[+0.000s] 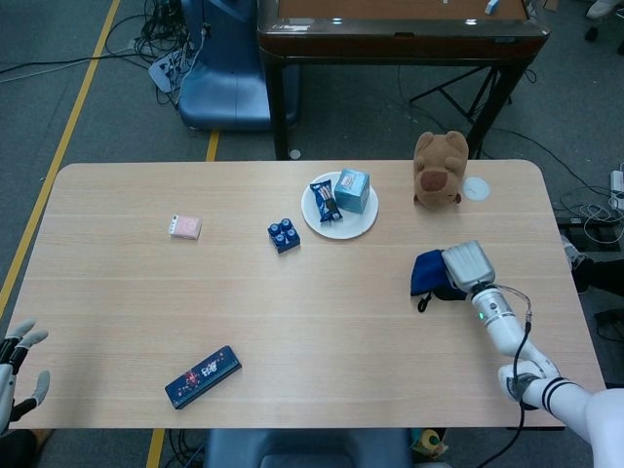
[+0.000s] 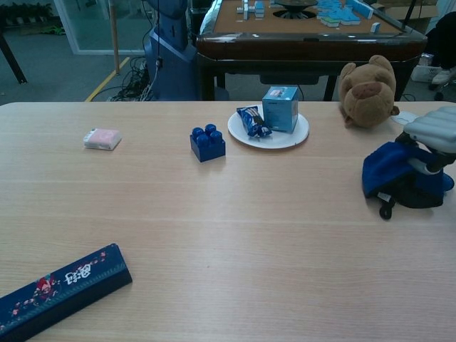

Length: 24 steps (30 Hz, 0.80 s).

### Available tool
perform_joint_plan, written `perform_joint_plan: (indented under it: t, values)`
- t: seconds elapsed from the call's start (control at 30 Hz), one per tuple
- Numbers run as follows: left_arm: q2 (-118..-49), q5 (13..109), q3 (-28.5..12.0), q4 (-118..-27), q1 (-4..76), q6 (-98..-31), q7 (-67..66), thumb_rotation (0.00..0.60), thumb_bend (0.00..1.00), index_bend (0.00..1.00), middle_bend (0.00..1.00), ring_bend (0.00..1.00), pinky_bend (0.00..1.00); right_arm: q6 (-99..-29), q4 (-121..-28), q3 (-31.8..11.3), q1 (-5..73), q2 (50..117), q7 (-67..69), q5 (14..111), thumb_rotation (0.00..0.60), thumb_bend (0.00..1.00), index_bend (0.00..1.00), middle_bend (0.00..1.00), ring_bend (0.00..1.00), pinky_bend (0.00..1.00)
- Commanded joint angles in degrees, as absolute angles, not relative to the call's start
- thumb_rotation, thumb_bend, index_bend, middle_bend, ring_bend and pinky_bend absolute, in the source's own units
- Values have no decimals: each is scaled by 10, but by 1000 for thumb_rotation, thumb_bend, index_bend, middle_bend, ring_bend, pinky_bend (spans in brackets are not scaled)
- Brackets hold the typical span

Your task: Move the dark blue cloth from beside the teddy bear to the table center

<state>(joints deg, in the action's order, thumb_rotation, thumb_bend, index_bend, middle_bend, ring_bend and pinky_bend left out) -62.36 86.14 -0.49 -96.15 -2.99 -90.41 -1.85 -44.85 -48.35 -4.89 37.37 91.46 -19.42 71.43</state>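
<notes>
Below the teddy bear (image 1: 439, 168), a little toward our side of the table (image 1: 195, 292), our right hand (image 1: 466, 263) sits on top of the dark blue cloth (image 1: 427, 273). The fingers are curled down into the cloth, so we think the hand is holding it, bunched up in a lump. The lump has no clear long side. A dark strap or loop hangs out at its lower left.

The cloth is near the teddy bear and well apart from the middle of the table. The middle lies to the left of the cloth, below the white plate (image 1: 339, 219) and the blue block (image 1: 284, 235). So we think the next move must carry the cloth left, away from the teddy bear. Our right hand is the near one. Our left hand (image 1: 18, 366) is way off at the far left edge, well apart from the teddy bear, with its fingers spread and nothing in it.

From the head view we see the whole table, both hands, and how far the cloth is from the middle. The chest view does not show the left hand at all, and cuts off part of the right hand. But it shows the side of the cloth, with dark fingers tucked under the grey hand back.
</notes>
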Motion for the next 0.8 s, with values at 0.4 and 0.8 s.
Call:
perform_joint_plan:
  t: [0.4,0.8]
  values:
    - [-621,863,-5,-966,-30,-906,-21,600,412,229,128,188,154,-441,-522,-31,380,927,-149,754,600,651,665,569,578,768]
    - [-623,864,-4,-964,-29,-904,-21,600,411,229,128,188,154,-488,-699,26,363,866,-133,843,600,650,667,571,578,768]
